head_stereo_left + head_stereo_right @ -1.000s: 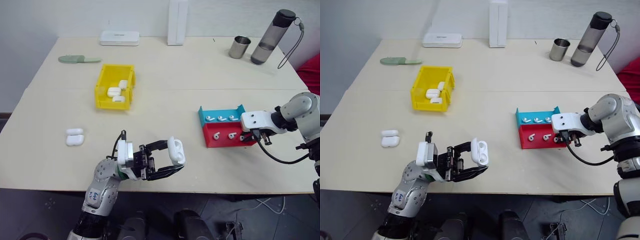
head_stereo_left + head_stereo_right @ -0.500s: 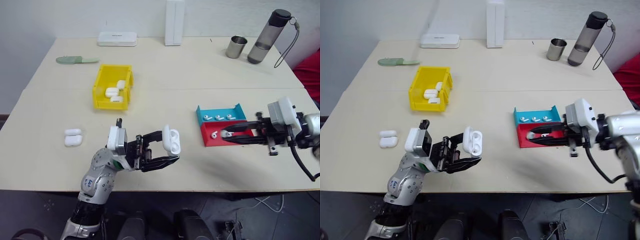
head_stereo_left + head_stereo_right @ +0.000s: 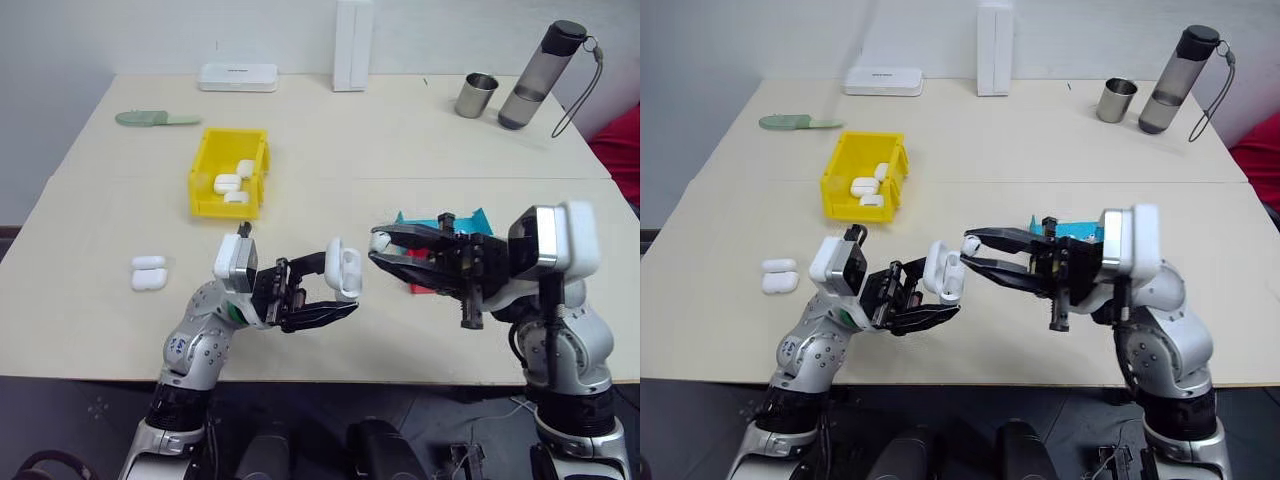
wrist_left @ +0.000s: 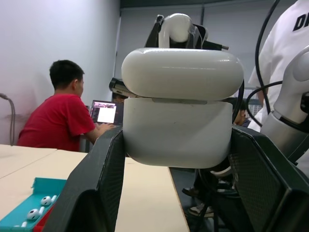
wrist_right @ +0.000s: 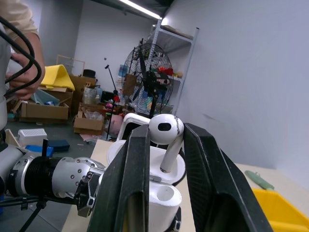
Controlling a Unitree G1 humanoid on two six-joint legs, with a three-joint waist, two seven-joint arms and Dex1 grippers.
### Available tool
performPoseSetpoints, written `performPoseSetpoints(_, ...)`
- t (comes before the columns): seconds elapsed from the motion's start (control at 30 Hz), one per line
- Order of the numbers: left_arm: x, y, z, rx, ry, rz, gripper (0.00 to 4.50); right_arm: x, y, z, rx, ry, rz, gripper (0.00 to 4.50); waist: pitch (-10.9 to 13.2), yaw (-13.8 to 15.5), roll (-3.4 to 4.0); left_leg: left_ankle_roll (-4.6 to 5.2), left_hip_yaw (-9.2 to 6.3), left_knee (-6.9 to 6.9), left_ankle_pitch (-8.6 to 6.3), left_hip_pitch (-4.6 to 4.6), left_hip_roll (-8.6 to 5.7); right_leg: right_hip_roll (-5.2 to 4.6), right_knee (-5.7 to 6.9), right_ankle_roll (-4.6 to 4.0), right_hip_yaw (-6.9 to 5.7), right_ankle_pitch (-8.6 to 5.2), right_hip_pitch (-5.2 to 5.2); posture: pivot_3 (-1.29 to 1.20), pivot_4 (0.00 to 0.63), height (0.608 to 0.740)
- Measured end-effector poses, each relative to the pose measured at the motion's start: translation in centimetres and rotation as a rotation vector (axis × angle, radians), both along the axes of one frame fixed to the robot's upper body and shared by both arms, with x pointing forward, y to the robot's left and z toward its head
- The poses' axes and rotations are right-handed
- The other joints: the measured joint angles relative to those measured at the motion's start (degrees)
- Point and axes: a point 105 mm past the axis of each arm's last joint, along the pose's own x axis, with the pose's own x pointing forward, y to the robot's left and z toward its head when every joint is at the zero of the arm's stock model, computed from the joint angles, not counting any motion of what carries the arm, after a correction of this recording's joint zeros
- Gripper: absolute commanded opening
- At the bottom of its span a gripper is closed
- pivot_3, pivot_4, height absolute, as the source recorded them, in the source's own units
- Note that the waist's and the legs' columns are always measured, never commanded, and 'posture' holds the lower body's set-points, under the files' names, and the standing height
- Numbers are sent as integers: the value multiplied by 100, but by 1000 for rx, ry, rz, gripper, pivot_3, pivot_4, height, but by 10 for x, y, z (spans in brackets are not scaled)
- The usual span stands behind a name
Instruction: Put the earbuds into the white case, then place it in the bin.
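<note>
While the left end effector (image 3: 338, 290) clamps the white case (image 3: 345, 273) (lid open), the right end effector (image 3: 376, 247) pinches an earbud (image 5: 165, 133) just above it.

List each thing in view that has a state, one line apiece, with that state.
Case: lid open, clamped in the left tool, off the table.
Earbud: pinched in the right tool, stem down, just above the case.
Bin: holds three white cases.
Two cases: closed, on the table.
Teal tray: holds earbuds.
Cup: upright.
Bottle: upright, capped.
</note>
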Motion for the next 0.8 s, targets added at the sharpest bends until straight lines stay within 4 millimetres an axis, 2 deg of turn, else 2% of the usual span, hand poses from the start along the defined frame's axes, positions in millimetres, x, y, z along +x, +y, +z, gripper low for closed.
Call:
performPoseSetpoints(0.2,-2,-2,3,4,12,-33,2761,6,6,-13,-19,-32,8,959,0,-1,0,0,0,0,0,0,0,-1,0,0,0,0,0,0,150,740)
performPoseSetpoints(0.8,-1,-4,4,14,39,-26,2761,11,7,-15,10,-38,-3,959,0,-3,0,0,-1,-1,0,0,0,-1,-1,0,0,0,-1,0,150,740)
